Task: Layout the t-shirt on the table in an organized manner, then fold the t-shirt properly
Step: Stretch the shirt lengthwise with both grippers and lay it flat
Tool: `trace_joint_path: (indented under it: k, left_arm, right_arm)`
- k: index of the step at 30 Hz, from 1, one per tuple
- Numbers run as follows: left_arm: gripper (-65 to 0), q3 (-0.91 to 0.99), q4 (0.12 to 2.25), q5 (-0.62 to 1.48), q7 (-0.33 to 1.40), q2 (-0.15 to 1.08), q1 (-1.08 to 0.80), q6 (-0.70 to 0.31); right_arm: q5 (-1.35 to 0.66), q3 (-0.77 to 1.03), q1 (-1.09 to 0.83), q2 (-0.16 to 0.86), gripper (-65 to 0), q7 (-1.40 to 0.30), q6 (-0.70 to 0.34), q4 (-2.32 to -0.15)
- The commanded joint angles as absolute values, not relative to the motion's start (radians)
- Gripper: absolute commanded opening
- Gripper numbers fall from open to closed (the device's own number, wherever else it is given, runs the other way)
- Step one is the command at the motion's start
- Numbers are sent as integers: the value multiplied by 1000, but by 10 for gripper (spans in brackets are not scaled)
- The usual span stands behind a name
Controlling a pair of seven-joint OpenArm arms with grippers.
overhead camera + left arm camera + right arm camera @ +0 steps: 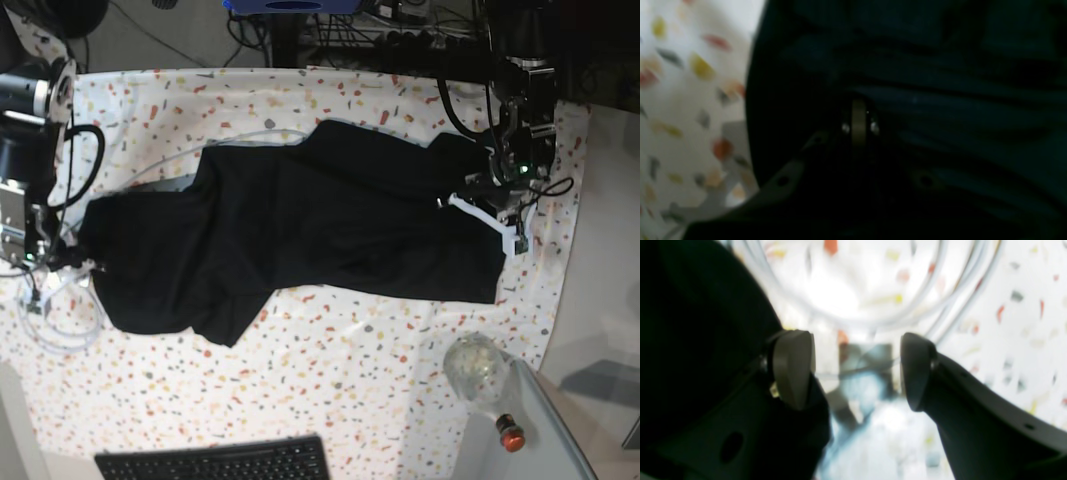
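Two grippers: my left gripper (859,128) is clamped tight at the t-shirt (300,230) edge, while my right gripper (857,368) gapes, holding nothing. The shirt sprawls rumpled across the table (330,350). Soft, limp cloth; I'd pinch hems or corners.

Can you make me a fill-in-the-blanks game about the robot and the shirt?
1. The t-shirt spread on the table is the color ____.
2. In the right wrist view, the right claw has its jaws ____.
3. The left claw is pinched ____ on the t-shirt's cloth.
4. At the table's near edge lies a black ____.

Missing words: black; open; shut; keyboard
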State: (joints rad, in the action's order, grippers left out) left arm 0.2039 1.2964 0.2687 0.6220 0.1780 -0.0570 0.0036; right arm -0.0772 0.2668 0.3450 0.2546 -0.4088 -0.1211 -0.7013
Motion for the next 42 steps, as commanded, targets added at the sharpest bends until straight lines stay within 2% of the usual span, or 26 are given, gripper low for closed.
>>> trace_joint_path:
  k: [1, 5, 9, 15, 19, 25, 31, 37, 39, 42]
  left_arm:
    - [-650, 208, 1311, 269, 601, 196, -21, 7]
    - [-650, 242, 1317, 269, 602, 200, 33, 7]
    - [-650, 259, 1354, 275, 608, 200, 47, 5]
    - [-650, 254, 1463, 275, 610, 194, -44, 5]
    - [-650, 252, 1469, 268, 604, 159, -111, 5]
    - [-650, 263, 1300, 268, 588, 168, -96, 5]
    - [-650, 263, 1115, 269, 440, 265, -62, 5]
    - [-650, 263, 1129, 269, 438, 280, -50, 5]
    - [-650, 265, 1132, 269, 432, 282, -48, 5]
    - [-650, 263, 1129, 269, 437, 303, -28, 5]
  right_arm:
    - [-81, 292, 335, 252, -252, -441, -133, -817]
    - [-79, 366, 217, 191, -249, -618, -140, -1176]
    - [-79, 371, 180, 154, -246, -725, -142, -1302]
    - [-79, 374, 170, 154, -249, -719, -142, -1247]
    - [-73, 374, 174, 183, -254, -572, -139, -1158]
    - [-73, 374, 283, 243, -311, -550, -136, -908]
    - [-73, 374, 252, 262, -309, -559, -136, -898]
    - [-73, 369, 239, 259, -321, -559, -133, -880]
    - [-73, 367, 237, 260, -389, -556, -104, -860]
    - [-73, 371, 239, 266, -611, -550, -85, -823]
